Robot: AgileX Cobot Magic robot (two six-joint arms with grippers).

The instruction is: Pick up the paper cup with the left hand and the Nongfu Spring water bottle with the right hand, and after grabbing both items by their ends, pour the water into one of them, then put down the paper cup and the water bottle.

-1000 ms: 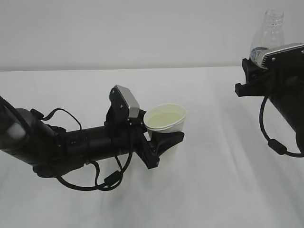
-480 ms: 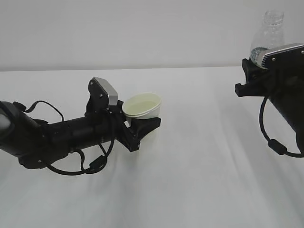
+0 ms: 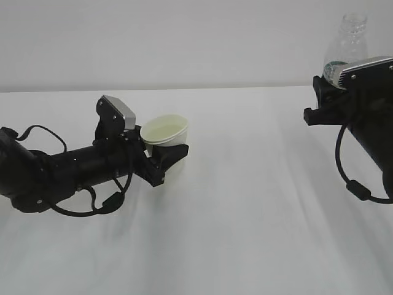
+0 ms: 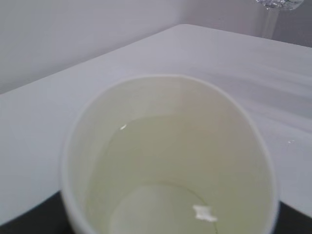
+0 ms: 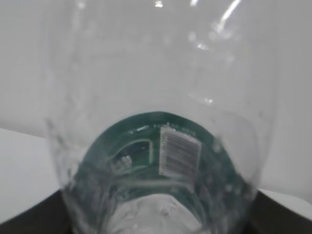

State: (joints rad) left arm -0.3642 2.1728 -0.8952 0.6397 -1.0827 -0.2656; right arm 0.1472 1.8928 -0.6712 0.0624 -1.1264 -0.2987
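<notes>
Item one: the paper cup [image 3: 164, 131], small, white, cream inside, upright with its rolled rim uppermost, held left of centre above the white table [image 3: 245, 203]; the left wrist view shows the water [image 4: 161, 195] pooled in its bottom. Item two: the left hand [image 3: 161, 161], a black arm lying low across the near left of the table with a silver-grey block beside the cup, its black fingers pinching the cup just below the rim. Item three: the Nongfu Spring water bottle [image 3: 346, 46], clear plastic, capless, upright at the far right, only its upper part rising above the arm; the right wrist view shows its dark green label band with a barcode. Item four: the right hand [image 3: 334, 86], black with a silver-grey block, raised at the right edge, its fingers clamped on the bottle's lower body.
</notes>
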